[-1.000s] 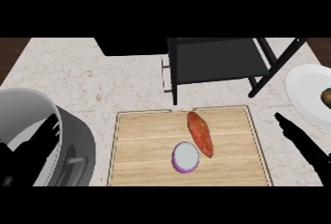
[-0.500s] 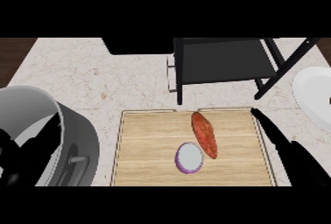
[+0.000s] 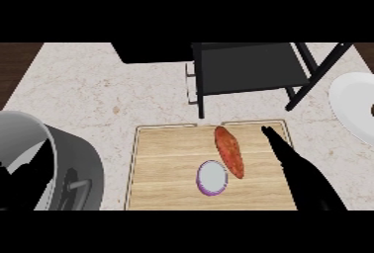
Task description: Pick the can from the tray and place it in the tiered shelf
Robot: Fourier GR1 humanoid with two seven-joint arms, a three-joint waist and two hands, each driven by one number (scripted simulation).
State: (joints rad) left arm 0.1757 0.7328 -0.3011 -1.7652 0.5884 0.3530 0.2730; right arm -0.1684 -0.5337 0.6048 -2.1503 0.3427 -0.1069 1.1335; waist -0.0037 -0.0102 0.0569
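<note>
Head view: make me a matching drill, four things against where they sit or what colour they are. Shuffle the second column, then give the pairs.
Things:
1. can
2. sweet potato
3. tiered shelf
4. right hand

Descriptions:
A. black frame, beyond the tray's far edge
B. fingers straight, over the tray's right side
C. reddish-orange, long, lying on the tray
D. purple sides, pale top, on the tray

Pairs: 1-D, 2-C, 3-A, 4-B

Even, bright light on my counter (image 3: 110,99); no shadow beneath the shelf (image 3: 248,66). Faint sheen on grey pot (image 3: 44,163). My hands read featureless black.
</note>
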